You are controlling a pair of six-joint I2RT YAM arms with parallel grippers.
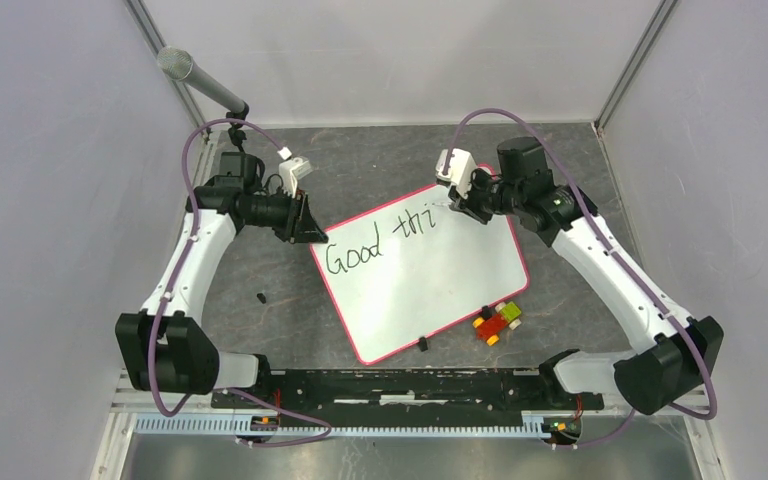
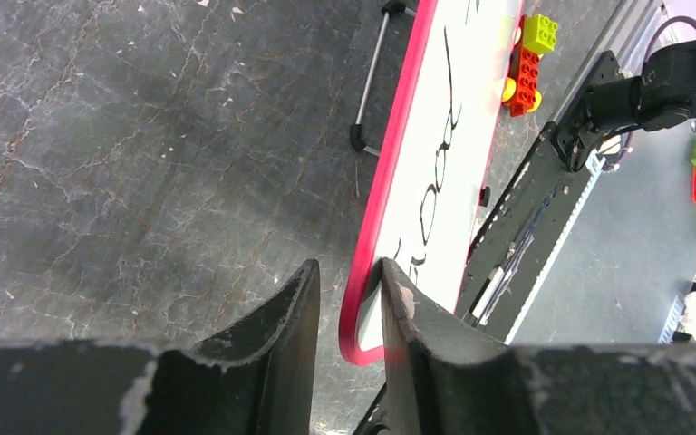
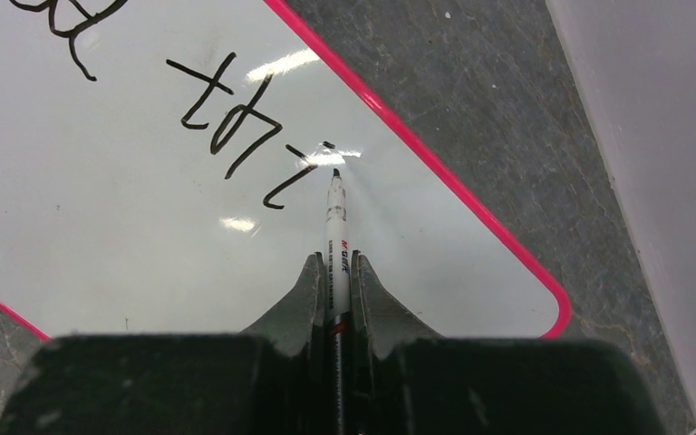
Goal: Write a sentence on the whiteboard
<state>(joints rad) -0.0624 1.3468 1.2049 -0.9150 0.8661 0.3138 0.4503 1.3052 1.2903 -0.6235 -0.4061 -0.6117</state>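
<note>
Pinching marker (image 3: 335,213), R gripper (image 3: 336,261); tip on whiteboard (image 3: 145,263) seen wrist cam only.

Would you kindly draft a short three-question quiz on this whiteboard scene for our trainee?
1. True or false: the right gripper holds the marker.
2. The sentence currently reads: A) "Good thi" B) "Good things happening" C) nothing at all.
3. Fill in: the left gripper straddles the whiteboard's red ____.
Key: 1 true; 2 A; 3 rim.
</note>
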